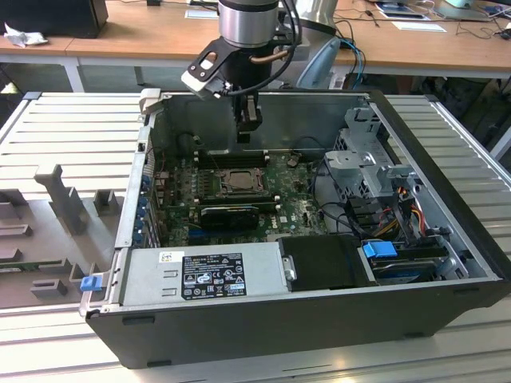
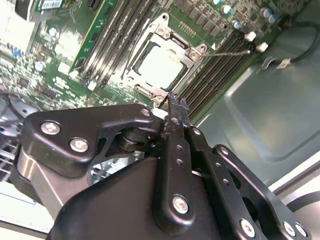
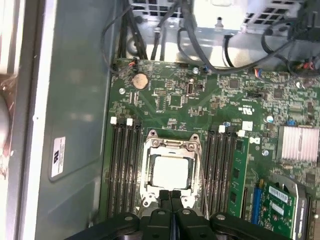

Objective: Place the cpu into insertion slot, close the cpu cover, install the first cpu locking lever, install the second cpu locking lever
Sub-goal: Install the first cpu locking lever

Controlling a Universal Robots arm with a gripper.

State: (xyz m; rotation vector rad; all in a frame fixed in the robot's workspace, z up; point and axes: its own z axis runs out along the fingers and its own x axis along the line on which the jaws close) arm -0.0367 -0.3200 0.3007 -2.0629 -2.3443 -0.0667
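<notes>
The cpu [image 3: 170, 171] [image 2: 159, 63], a pale silver square, lies flat in the insertion slot [image 1: 238, 182] on the green motherboard. The cpu cover [image 3: 170, 146] [image 2: 171, 36], a metal frame with a large window, lies down around the chip. A thin wire lever [image 2: 227, 52] [image 3: 203, 182] runs along one side of the socket. My gripper [image 1: 246, 137] [image 2: 175, 98] [image 3: 171, 194] hangs a little above the socket's edge toward the case's back wall. Its black fingers are shut together with nothing between them.
Long black memory slots [image 3: 122, 165] flank the socket on both sides. A black expansion card [image 1: 230, 214] stands just in front of it. The power supply [image 1: 204, 275], a drive cage [image 1: 371, 163] with cables, a finned heatsink [image 3: 299, 142] and the case wall [image 3: 75, 125] close in.
</notes>
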